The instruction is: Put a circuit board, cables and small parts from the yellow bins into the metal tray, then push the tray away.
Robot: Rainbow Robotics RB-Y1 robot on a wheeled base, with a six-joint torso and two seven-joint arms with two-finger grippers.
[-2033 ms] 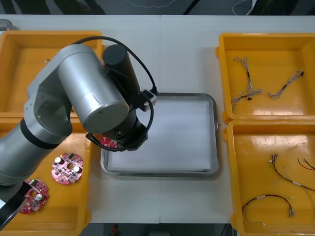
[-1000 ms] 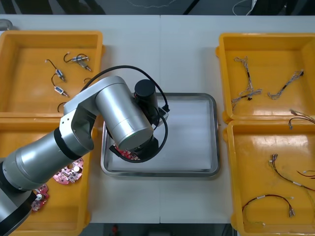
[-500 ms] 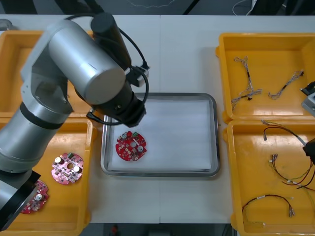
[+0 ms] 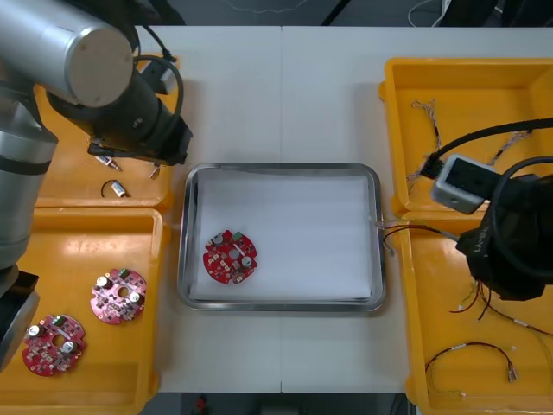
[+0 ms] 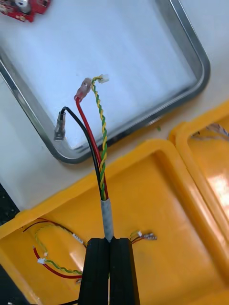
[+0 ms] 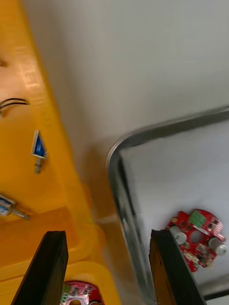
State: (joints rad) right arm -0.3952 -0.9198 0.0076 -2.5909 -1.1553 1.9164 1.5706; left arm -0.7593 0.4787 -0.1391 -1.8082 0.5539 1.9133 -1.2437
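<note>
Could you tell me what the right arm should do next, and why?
Probably move the right gripper over the metal tray and open it: it is shut on the red and yellow cable above a yellow bin, its ends at the tray's rim. The left gripper hangs open near the tray's corner.

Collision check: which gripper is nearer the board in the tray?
Left. Left gripper hovers by the tray near the circuit board; right gripper is opposite, over a yellow bin.

The left arm (image 4: pixel 86 52) hides much of the far-left yellow bin (image 4: pixel 69 190).
</note>
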